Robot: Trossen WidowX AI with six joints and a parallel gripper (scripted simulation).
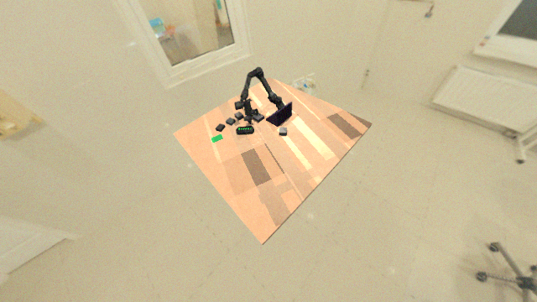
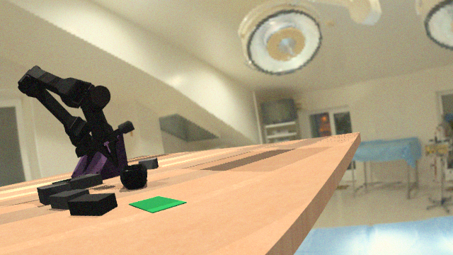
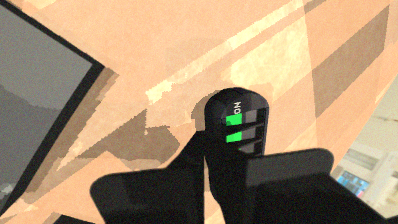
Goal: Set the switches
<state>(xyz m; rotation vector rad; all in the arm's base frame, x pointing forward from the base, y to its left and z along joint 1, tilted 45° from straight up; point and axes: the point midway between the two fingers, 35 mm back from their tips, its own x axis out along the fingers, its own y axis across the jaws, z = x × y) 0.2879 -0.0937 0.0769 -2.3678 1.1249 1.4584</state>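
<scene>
Striped wood-look bench (image 1: 268,201) (image 2: 226,212) (image 3: 150,30) under me, a pale clinic-like room around it. Nearest in my wrist view, the gripper (image 1: 250,122) (image 3: 201,135) has its jaws together, nothing between them. Just beyond the tips sits the controller unit (image 1: 245,130) (image 2: 134,176) (image 3: 237,107), upright on the bench, switches up. I'd judge it light, rigid and a bit slippery on its rounded sides; I'd grip across the narrow width at mid-length, off the rockers, which should tip under a firm fingertip. Farther off stands the dark slanted panel (image 1: 280,115) (image 2: 122,156) (image 3: 40,95).

Dark controller unit (image 1: 245,130) (image 2: 134,176) (image 3: 235,101) on the bench
</scene>
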